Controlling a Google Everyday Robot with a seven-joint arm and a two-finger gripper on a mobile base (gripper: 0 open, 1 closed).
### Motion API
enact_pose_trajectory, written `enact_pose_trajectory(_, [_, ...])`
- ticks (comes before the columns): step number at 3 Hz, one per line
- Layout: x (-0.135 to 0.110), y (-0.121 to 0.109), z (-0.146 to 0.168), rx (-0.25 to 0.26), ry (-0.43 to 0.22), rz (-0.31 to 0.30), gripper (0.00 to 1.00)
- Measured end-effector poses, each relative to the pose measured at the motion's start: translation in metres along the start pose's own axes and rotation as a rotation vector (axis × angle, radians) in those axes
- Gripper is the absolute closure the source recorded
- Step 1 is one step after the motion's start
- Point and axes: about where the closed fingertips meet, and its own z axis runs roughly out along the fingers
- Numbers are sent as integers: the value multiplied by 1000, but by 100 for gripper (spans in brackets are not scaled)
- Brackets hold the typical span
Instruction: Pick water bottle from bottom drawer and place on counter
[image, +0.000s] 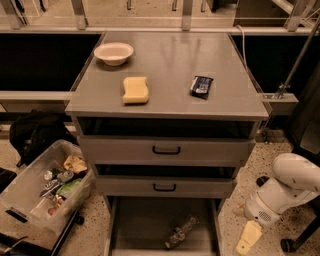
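Observation:
The water bottle (181, 231) lies on its side on the flat floor of the open bottom drawer (135, 225), towards the right front. The counter (167, 65) is the wide grey cabinet top above. My arm's white wrist (280, 195) is low at the right, beside the cabinet and outside the drawer. My gripper (248, 238) hangs from it near the floor, right of the drawer's side wall and apart from the bottle. Both pale fingers show.
On the counter lie a yellow sponge (135, 90), a dark snack packet (201, 86) and a white bowl (114, 53). Two shallower drawers with black handles (166, 150) are shut. A clear bin of clutter (47, 186) and a black bag (35, 135) stand at the left.

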Motion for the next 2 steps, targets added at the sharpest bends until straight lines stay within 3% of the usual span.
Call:
enact_pose_trajectory(1, [18, -12, 28, -88, -3, 51, 0])
enact_pose_trajectory(2, [28, -19, 43, -136, -5, 79, 0])
